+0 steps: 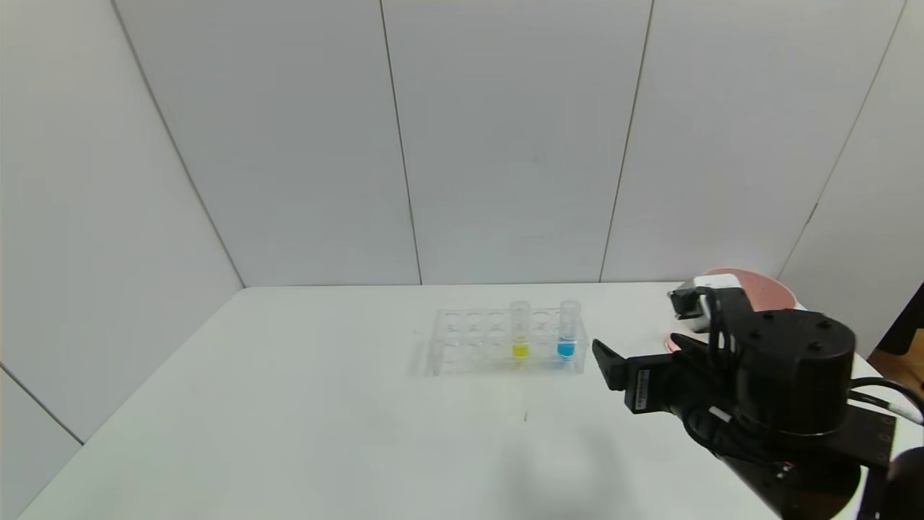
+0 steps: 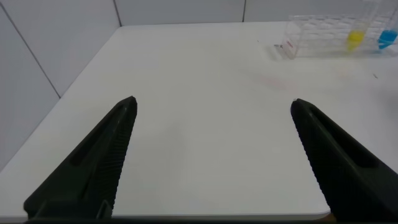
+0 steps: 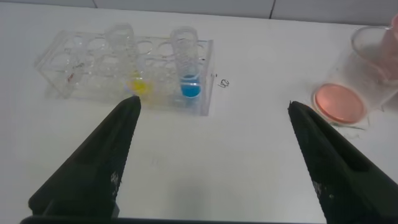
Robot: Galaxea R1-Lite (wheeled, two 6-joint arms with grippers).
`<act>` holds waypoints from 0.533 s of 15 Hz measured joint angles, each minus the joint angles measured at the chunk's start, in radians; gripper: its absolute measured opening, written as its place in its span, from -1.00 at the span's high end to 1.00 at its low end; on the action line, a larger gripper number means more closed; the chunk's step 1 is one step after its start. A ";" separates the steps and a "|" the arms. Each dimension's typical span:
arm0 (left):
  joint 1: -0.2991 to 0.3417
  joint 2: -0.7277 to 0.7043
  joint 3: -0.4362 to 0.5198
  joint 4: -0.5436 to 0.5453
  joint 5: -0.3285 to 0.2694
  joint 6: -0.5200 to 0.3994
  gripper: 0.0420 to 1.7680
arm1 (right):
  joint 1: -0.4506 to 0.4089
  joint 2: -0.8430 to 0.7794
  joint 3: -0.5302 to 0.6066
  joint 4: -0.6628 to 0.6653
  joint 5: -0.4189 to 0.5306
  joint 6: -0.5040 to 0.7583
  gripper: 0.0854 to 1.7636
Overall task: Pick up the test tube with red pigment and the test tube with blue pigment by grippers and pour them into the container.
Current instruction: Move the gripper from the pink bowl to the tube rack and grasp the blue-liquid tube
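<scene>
The test tube with blue pigment [image 1: 567, 328] stands upright at the right end of a clear rack [image 1: 469, 339]; it also shows in the right wrist view [image 3: 186, 68] and the left wrist view [image 2: 387, 38]. My right gripper [image 1: 635, 343] is open and empty, just right of the rack and short of the blue tube [image 3: 212, 102]. The container [image 3: 367, 68], a clear beaker, stands to the right with orange-red liquid in its bottom; my right arm hides it in the head view. The red tube is out of view. My left gripper [image 2: 212, 102] is open over bare table.
A tube with yellow liquid [image 1: 520, 328] stands in the rack two holes left of the blue one. A pink bowl [image 1: 751, 285] sits at the table's back right, behind my right arm. White walls close the back and left.
</scene>
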 joint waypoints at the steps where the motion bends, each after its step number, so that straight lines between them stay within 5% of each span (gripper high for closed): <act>1: 0.000 0.000 0.000 0.000 0.000 0.000 -1.00 | 0.005 0.038 -0.037 0.000 -0.004 0.001 -0.92; 8: 0.000 0.000 0.000 0.000 0.000 0.000 -1.00 | -0.006 0.257 -0.237 -0.001 -0.064 0.004 -0.92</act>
